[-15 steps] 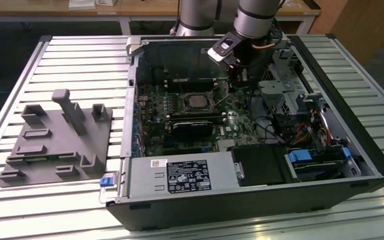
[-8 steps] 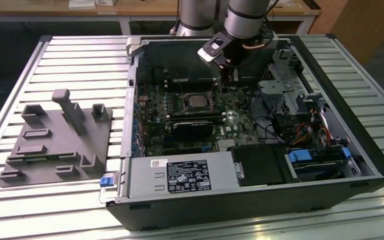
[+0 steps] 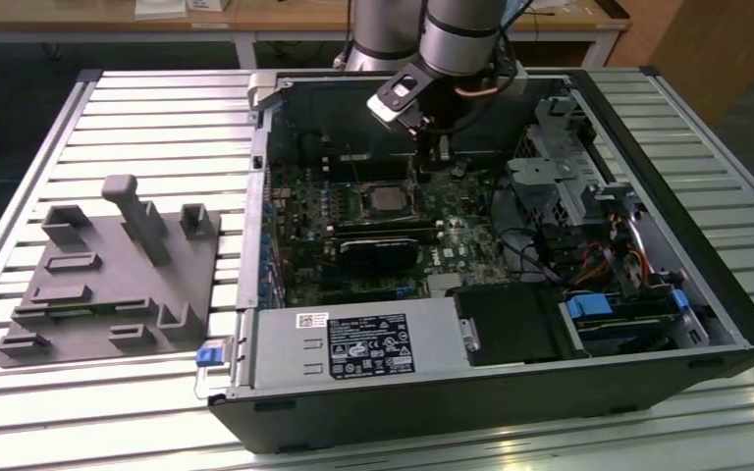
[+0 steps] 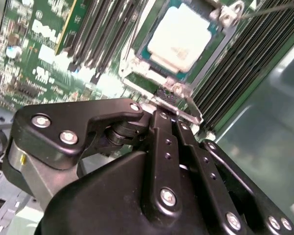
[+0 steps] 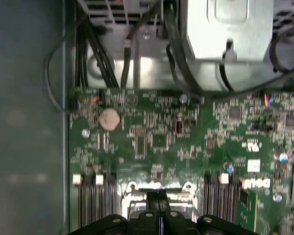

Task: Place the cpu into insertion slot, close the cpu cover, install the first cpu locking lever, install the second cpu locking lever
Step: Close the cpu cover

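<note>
Fingers (image 4: 161, 142), pressed together, touch the cpu cover (image 4: 137, 68) over the seated cpu (image 4: 179, 39); we judge cover-closing in hand, needing steady pressure.

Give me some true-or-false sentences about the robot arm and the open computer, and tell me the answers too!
1. The cpu lies in its socket on the green board. True.
2. The gripper is holding the cpu high in the air. False: the gripper is down at the socket's edge, and the cpu lies in the socket.
3. The computer case lies open on a slatted table. True.
4. The grey fixture sits inside the case. False: it stands on the table outside the case, on the exterior view's left.
5. A round silvery battery sits on the green board. True.
</note>
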Controlling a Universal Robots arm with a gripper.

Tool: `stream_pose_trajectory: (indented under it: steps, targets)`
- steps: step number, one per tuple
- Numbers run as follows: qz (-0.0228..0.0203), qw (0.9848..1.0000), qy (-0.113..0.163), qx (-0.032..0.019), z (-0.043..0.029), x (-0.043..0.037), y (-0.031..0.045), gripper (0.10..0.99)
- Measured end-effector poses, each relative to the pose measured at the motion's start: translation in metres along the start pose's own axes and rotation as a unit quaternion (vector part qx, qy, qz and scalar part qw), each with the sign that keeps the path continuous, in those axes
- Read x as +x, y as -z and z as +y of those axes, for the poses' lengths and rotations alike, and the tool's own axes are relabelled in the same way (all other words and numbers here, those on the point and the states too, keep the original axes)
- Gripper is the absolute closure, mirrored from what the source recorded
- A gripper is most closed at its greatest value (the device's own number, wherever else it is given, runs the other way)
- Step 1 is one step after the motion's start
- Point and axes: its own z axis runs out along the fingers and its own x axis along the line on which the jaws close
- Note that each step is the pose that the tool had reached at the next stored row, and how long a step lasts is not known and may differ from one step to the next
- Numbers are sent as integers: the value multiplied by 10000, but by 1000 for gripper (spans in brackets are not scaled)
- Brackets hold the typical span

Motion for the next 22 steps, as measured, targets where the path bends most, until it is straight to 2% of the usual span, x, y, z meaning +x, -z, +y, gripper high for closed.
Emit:
stream_pose_trajectory:
  steps: [4,9,10,12,16,18,20,22]
  targets:
    - [0,10000,0,-1,-78,-1,-5,980]
    - [2,10000,0,-17,-122,0,-9,980]
    - [4,10000,0,-40,-137,-1,-13,980]
    - [14,9999,-1,-118,-181,-3,-24,980]
    - [43,9995,-2,-303,-249,-8,-41,980]
    - [67,9993,-3,-378,-282,-11,-51,980]
    - [95,9991,-1,-409,-323,-16,-59,980]
    - [118,9991,-1,-419,-374,-25,-65,980]
